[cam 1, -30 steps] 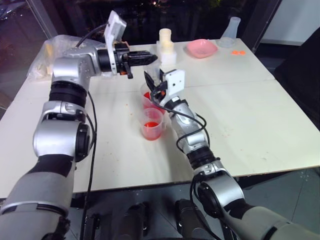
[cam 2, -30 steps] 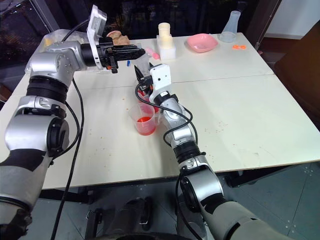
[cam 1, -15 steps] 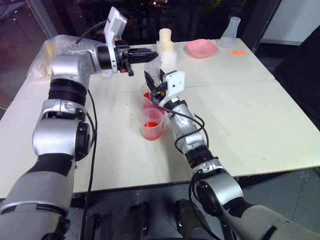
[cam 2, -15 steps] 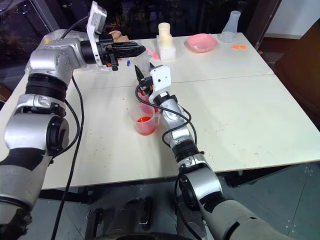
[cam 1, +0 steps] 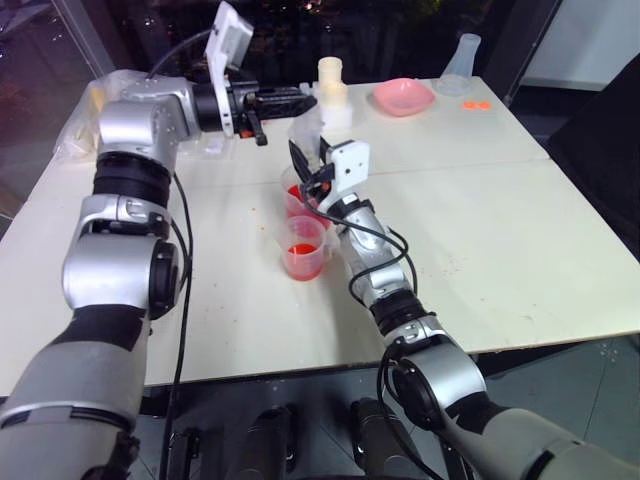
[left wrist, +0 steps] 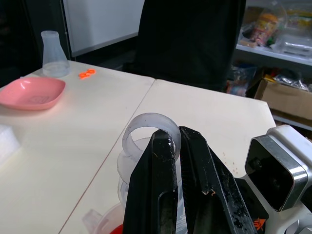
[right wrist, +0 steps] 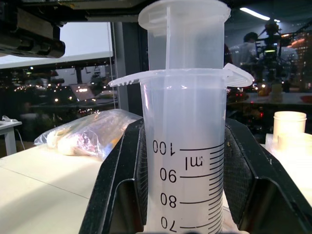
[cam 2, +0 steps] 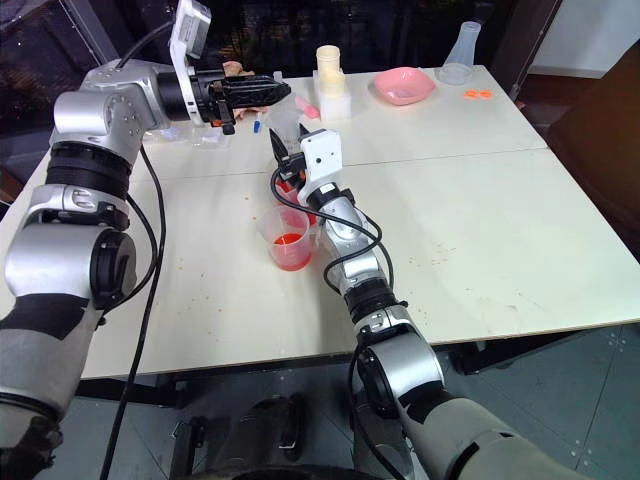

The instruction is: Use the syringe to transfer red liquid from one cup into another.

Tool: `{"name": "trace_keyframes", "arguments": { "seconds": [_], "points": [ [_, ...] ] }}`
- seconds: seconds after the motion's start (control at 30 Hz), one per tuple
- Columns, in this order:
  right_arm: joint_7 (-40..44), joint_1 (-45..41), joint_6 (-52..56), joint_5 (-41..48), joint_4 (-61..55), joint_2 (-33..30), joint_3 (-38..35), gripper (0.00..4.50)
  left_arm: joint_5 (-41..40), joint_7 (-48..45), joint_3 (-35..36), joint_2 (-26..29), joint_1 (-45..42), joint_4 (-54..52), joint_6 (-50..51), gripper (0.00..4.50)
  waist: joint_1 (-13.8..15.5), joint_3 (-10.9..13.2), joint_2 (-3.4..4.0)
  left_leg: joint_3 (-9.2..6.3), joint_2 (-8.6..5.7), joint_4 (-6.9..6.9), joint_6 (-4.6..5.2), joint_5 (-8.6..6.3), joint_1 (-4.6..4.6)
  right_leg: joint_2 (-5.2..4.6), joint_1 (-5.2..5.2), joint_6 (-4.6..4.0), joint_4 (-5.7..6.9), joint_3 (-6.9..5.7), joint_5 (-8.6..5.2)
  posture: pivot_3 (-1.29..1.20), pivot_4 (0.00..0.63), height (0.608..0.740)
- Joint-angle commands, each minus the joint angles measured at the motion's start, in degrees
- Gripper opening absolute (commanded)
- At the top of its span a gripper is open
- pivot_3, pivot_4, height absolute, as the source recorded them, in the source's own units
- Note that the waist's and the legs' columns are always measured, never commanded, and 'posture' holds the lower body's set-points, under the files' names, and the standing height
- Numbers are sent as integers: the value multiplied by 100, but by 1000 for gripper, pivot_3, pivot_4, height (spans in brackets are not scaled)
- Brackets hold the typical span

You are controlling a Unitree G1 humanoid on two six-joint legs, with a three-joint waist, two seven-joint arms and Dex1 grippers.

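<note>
Syringe (right wrist: 187,161) clamped upright in your right gripper (cam 1: 308,165), tip in the far cup (cam 1: 296,200); left gripper (left wrist: 179,146) pinches the plunger (left wrist: 148,134) — pull straight up, slowly.

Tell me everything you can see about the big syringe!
The syringe is big, see-through, cloudy plastic with black number marks up its barrel. It stands upright over a cup holding red liquid. The right tool squeezes the barrel from both sides. The left tool pinches the round plunger top, which sticks out a little above the barrel's rim.
</note>
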Motion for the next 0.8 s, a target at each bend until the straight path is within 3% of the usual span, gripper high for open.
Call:
{"name": "trace_keyframes", "arguments": {
  "seconds": [0.03,0.27,0.33,0.5,0.8],
  "points": [
    [116,65,165,-132,168,117,205,1392,-322,-23,351,48,-398,-538,-87,26,0,0,0,0,0,0,0,0,0,0,0,0,0,0,0,0,150,740],
    [127,51,194,-123,128,100,198,1392,-277,-56,286,54,-295,-558,-27,26,0,0,0,0,0,0,0,0,0,0,0,0,0,0,0,0,150,740],
    [134,54,224,-109,69,95,195,1392,-275,-69,274,70,-264,-553,66,732,-1,0,0,0,0,0,0,0,0,0,0,0,0,0,0,0,150,740],
    [155,43,276,-97,-48,72,190,1392,-200,-224,165,113,-42,-715,18,1970,-4,0,0,0,0,0,0,0,0,0,0,0,0,0,0,0,150,740],
    [144,17,448,-19,-409,-15,95,1392,-203,-218,206,278,211,-915,144,1970,2,0,0,0,0,1,0,0,0,0,0,0,1,0,0,0,150,740]
  ]
}}
